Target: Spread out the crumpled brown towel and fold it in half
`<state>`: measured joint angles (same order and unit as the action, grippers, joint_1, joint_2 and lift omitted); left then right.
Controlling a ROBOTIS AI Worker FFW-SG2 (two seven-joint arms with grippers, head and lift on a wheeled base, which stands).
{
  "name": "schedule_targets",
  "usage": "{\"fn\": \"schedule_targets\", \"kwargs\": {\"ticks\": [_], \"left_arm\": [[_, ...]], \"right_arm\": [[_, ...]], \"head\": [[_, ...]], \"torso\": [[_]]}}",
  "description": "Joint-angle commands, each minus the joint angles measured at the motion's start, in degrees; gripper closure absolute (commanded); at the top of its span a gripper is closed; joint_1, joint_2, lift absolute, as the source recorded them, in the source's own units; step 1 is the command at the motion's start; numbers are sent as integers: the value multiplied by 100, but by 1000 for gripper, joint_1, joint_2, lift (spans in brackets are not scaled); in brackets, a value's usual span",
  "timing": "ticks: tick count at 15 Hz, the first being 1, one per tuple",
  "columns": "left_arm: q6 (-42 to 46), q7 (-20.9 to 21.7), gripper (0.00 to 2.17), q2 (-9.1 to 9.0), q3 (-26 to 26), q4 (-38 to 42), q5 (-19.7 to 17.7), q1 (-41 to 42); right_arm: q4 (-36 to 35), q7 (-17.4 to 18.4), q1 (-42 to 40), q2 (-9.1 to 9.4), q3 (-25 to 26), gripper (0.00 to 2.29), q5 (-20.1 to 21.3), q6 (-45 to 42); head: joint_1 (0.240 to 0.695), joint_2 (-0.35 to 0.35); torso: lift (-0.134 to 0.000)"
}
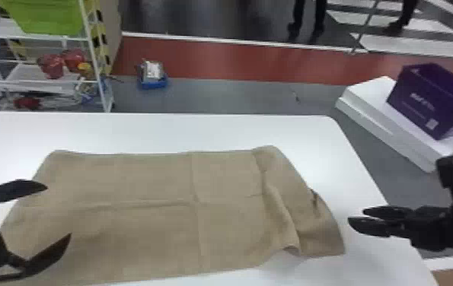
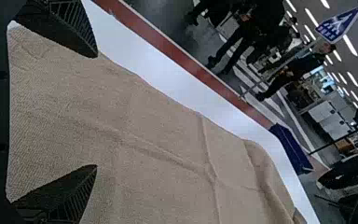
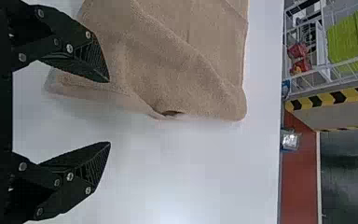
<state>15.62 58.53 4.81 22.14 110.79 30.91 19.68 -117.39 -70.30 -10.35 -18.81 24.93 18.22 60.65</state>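
Lying on the white table (image 1: 198, 133), the brown towel (image 1: 153, 175) has its long axis going from your left to your right, roughly parallel to the table's far edge. Its right end is rumpled and partly turned over. Your left gripper (image 1: 58, 211) has its fingers wide apart, gripping nothing, over the towel's left end. Your right gripper (image 1: 356, 216) has also well-separated fingers, with nothing gripped, just beside the towel's right end.
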Motion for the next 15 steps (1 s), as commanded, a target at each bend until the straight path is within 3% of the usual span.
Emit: {"fn": "schedule_targets", "kwargs": {"ticks": [1, 4, 9, 11, 15], "left_arm": [[6, -17, 36, -7, -17, 4, -33, 0], [-11, -25, 33, -42, 36, 4, -261, -9], [-11, -25, 36, -51, 53, -22, -384, -17], [24, -34, 36, -33, 62, -58, -411, -9], [59, -34, 36, -7, 124, -75, -428, -9]], "right_arm": [[366, 61, 94, -61, -32, 491, 33, -109], [674, 210, 209, -35, -296, 491, 112, -285], [797, 351, 341, 36, -638, 505, 235, -303], [946, 377, 472, 53, -770, 714, 323, -338], [911, 360, 534, 132, -691, 1669, 244, -602]], "head": [[695, -178], [695, -200], [695, -175], [695, -164], [695, -141]], "torso": [[-123], [-123], [-123], [-123], [-123]]}}
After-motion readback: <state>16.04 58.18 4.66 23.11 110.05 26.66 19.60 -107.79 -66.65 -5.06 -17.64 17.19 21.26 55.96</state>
